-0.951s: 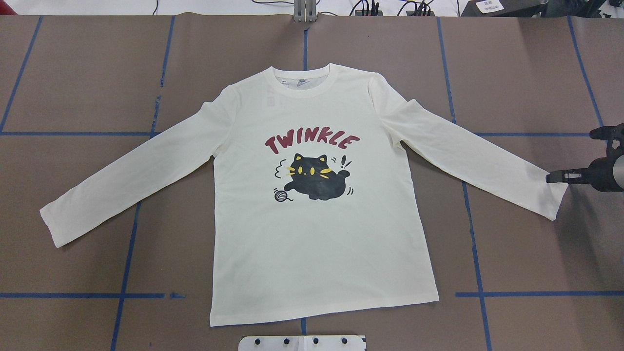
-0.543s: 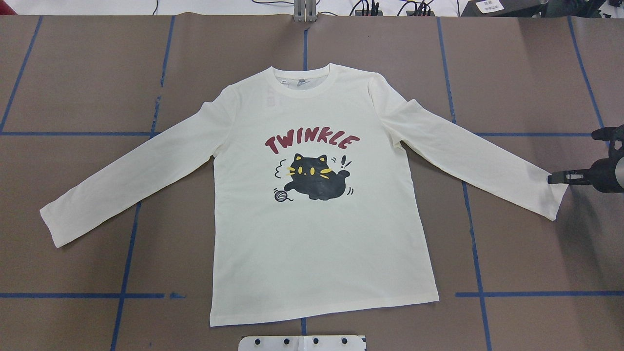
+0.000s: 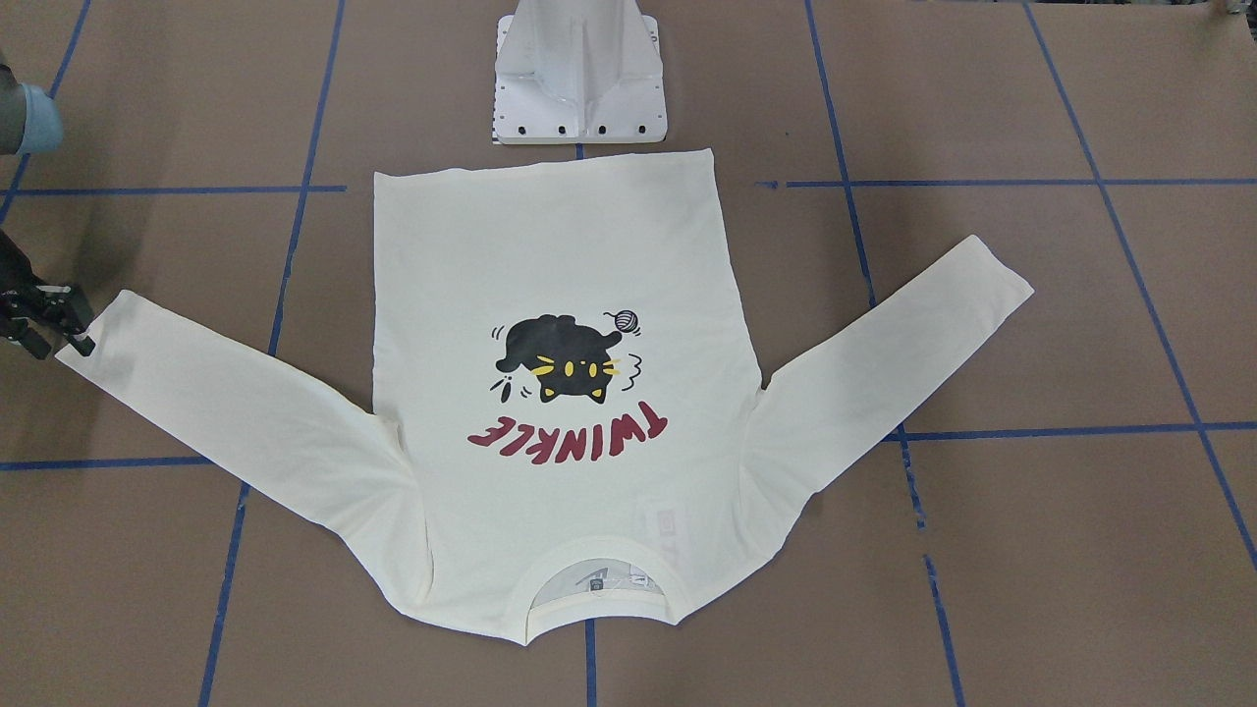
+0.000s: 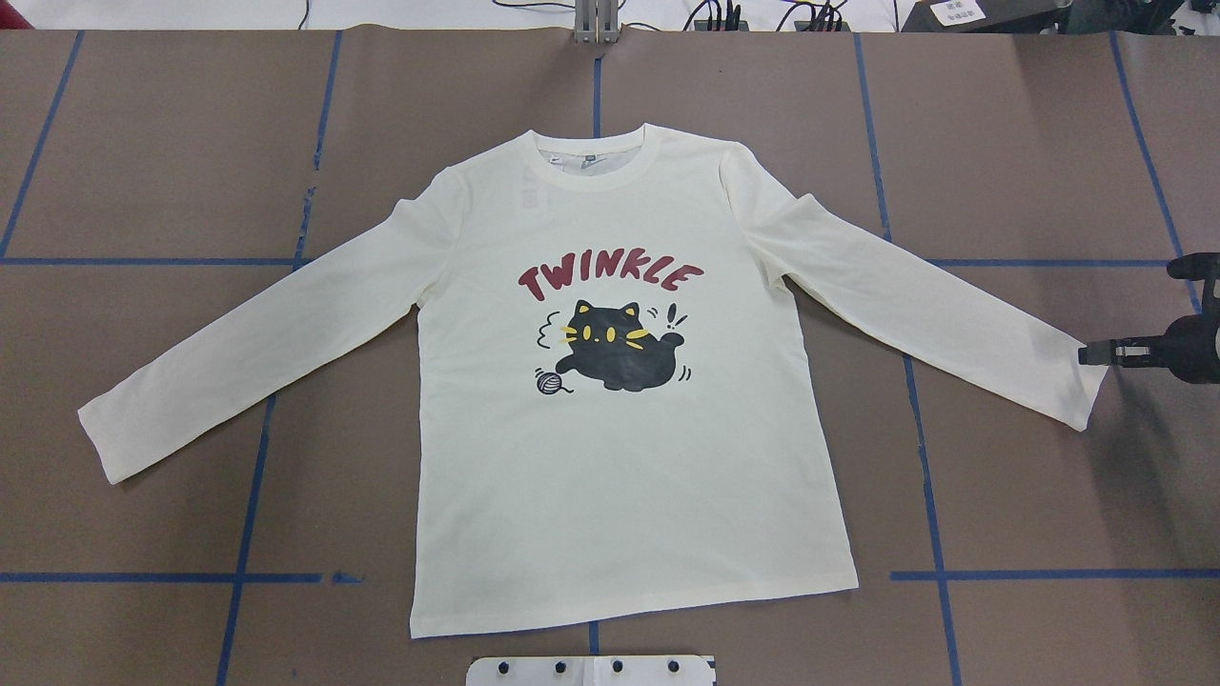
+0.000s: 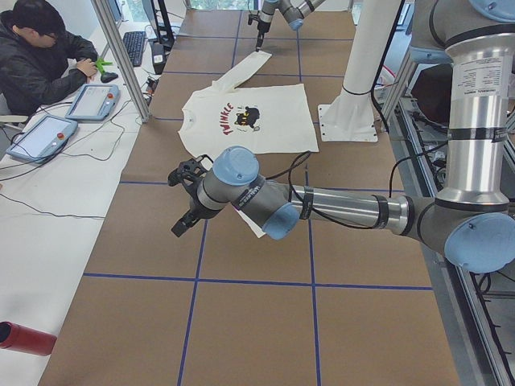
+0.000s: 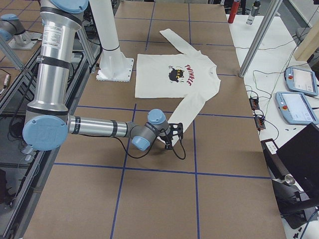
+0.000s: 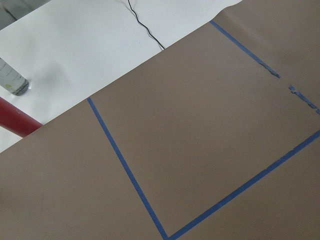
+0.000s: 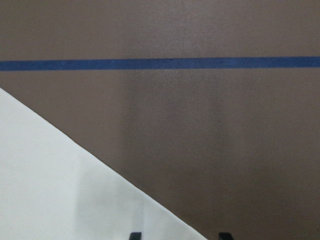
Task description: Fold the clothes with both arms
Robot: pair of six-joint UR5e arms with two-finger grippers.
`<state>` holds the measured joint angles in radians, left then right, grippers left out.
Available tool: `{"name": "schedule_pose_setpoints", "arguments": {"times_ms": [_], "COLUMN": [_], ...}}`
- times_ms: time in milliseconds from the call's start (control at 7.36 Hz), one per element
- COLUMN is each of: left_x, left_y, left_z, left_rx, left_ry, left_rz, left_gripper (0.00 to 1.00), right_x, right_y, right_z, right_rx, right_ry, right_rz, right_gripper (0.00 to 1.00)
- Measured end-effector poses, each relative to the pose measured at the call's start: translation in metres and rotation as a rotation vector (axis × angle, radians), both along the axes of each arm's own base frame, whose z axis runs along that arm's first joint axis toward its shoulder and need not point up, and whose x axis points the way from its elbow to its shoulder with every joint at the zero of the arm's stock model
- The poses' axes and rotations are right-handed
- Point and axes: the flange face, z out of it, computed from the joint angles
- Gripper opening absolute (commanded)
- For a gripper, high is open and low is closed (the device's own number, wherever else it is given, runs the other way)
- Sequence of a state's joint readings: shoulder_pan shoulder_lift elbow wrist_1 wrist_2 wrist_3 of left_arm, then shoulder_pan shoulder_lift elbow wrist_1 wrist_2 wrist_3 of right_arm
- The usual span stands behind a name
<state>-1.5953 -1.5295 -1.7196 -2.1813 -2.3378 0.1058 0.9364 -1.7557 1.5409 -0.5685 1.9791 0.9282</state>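
Spread open, the right end effector (image 4: 1088, 354) sits at the T-shirt's (image 4: 620, 476) cuff (image 4: 1082, 395) by the surface's (image 4: 1048, 143) right edge, apparently to pinch it.

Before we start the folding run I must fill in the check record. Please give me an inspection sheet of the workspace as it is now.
Surface: table covered in brown paper, with a blue tape grid.
Job's things: T-shirt lying flat, print up, both sleeves spread.
Clutter: red bottle beyond the paper's edge.
Claws: right claw open, at the cuff on its side; left claw above bare paper, open or shut cannot be told.
Cables: black cables behind the far edge.
Surroundings: seated person; two pendants.
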Motion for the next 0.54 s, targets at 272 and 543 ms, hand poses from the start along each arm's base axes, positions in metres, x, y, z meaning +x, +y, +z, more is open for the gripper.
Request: {"name": "schedule_pose_setpoints", "arguments": {"times_ms": [272, 543], "left_x": [0.0, 0.0], "left_y": [0.0, 0.0001], "left_z": [0.0001, 0.0001], "left_rx": [0.0, 0.0], "left_ry": [0.0, 0.0], "left_rz": [0.0, 0.0], "left_gripper": [1.0, 1.0], "right_x": [0.0, -0.0011], "right_y": [0.0, -0.0008], "right_z": [0.0015, 0.002], "right_rx": [-0.001, -0.002], "right_ry": [0.004, 0.004], "right_rz": [0.002, 0.002], "right_gripper": [0.58, 0.55]}}
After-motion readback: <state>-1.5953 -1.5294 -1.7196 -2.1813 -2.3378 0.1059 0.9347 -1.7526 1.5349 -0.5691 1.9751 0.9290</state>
